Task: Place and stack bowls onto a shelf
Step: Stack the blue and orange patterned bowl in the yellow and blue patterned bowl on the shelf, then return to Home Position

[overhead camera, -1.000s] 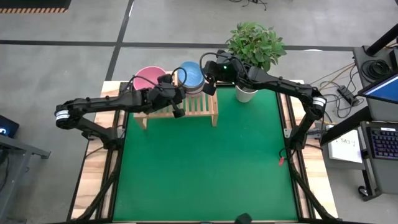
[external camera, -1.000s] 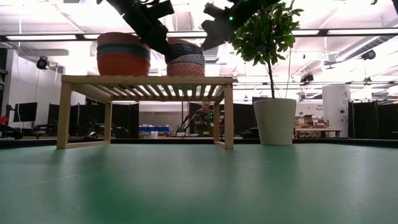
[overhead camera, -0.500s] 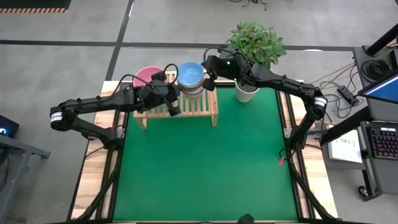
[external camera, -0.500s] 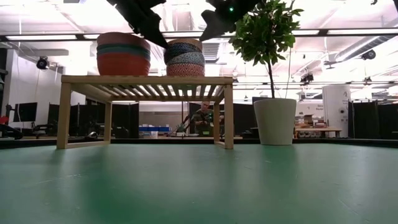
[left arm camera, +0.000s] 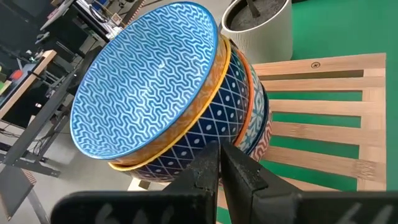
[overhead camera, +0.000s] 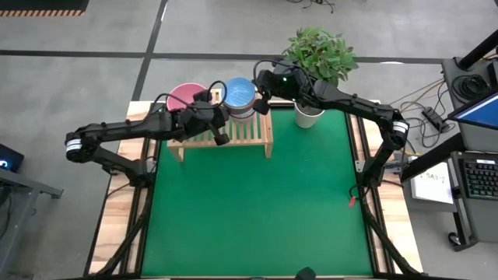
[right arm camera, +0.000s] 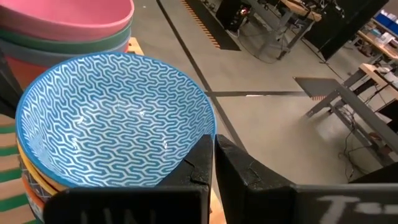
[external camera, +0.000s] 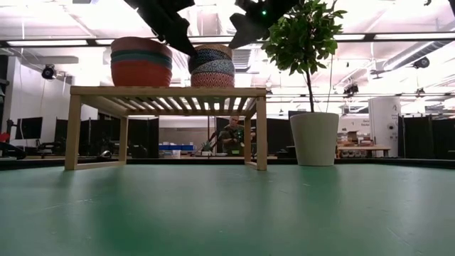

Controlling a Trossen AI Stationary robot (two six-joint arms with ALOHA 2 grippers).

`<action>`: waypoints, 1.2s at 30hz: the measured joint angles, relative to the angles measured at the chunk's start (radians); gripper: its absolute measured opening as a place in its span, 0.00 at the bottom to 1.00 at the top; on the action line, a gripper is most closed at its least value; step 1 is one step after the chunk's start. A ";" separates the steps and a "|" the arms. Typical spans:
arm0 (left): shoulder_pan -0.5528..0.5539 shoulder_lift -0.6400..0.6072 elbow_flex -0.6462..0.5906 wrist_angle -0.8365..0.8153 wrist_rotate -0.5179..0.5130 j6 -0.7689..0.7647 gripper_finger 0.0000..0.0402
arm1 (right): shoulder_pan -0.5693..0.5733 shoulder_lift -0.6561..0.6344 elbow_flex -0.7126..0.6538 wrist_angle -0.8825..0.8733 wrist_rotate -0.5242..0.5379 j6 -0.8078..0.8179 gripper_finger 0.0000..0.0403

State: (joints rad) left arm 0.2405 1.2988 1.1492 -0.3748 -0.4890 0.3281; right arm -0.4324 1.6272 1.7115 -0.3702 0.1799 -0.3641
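Two bowl stacks (overhead camera: 240, 95) sit on the shelf (overhead camera: 247, 138), top centre. You have left gripper (overhead camera: 221, 138) and right gripper (overhead camera: 260, 105) clenched empty beside the patterned stack; plant pot (overhead camera: 308, 117) crowds right.

Cut off by the low view's top edge: both arms above the bowl stacks. Hidden inside the pink stack (overhead camera: 187, 96), seen from above: every bowl beneath the top one. Too small to make out: the person (external camera: 232, 135) behind the shelf (external camera: 167, 91).
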 joint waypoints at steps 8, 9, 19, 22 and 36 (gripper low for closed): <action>0.000 0.016 0.000 0.000 0.000 0.000 0.00 | 0.000 0.001 -0.028 -0.025 -0.031 0.023 0.02; 0.000 0.019 0.000 0.000 0.000 0.001 0.00 | 0.000 0.001 -0.030 -0.025 -0.031 0.025 0.02; -0.014 -0.015 0.000 0.001 0.000 0.000 0.00 | 0.000 -0.002 -0.030 -0.022 -0.022 0.014 0.02; -0.024 -0.034 0.000 -0.014 0.001 -0.001 0.00 | 0.000 -0.009 -0.030 -0.022 -0.022 0.013 0.02; -0.085 -0.369 -0.198 -0.014 0.306 -0.068 0.00 | 0.034 -0.150 -0.218 -0.059 -0.349 0.021 0.02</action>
State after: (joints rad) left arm 0.1560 0.9298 0.9514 -0.3891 -0.1827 0.2599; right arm -0.3987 1.4767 1.4939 -0.4290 -0.1690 -0.3435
